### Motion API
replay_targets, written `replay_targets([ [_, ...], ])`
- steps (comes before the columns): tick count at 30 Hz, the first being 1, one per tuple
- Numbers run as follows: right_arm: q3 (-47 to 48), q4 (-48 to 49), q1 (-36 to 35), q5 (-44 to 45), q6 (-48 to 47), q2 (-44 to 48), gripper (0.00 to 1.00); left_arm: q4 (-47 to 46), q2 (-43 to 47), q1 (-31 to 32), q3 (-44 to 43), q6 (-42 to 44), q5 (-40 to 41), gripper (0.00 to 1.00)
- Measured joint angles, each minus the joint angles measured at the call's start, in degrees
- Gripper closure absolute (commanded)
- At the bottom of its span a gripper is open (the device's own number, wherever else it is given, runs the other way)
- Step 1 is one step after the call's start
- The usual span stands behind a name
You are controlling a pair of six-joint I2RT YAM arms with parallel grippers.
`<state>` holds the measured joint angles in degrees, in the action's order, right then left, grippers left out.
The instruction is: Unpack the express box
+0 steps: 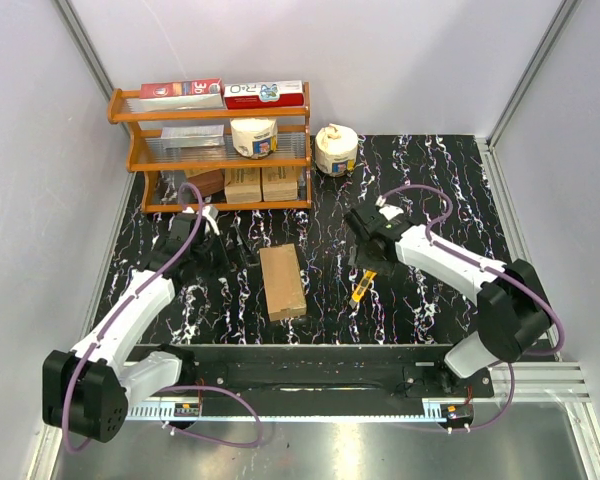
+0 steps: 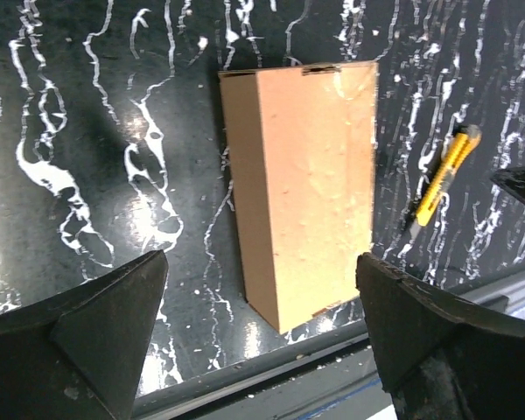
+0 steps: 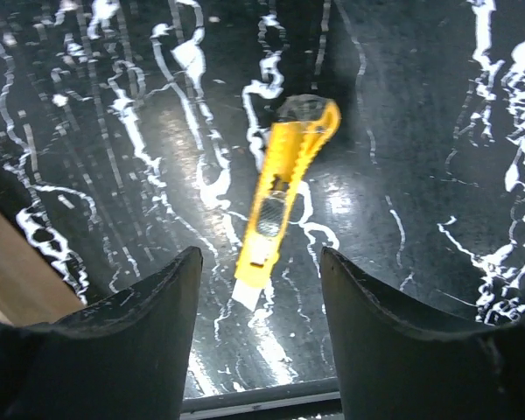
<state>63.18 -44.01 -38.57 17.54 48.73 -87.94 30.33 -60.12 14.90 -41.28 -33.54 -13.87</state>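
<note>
1. Box (image 1: 282, 282) lies flat on the counter (image 1: 420, 180), beside the knife (image 1: 364, 287).
2. Left fingers (image 2: 96, 332) gape toward it, right fingers (image 3: 140, 324) toward the knife; both empty.
3. Likely light, stiff; pinch its long edges.

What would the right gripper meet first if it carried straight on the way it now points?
Most likely the yellow utility knife, which lies on the black table, framed between the open fingers of the right gripper; how far off is unclear.
</note>
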Motion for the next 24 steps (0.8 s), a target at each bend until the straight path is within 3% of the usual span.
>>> replay_targets([
  [12,-2.1,1.18,6.93,-3.17,-1.51,-4.22,0.42,-4.94,1.75,4.22,-1.14,-4.63,-4.83,0.07],
  [24,-0.76,4.39,7.34,-3.8,1.2,-13.31,0.53,-8.17,5.2,5.29,-1.01,-5.2,-6.64,0.07],
])
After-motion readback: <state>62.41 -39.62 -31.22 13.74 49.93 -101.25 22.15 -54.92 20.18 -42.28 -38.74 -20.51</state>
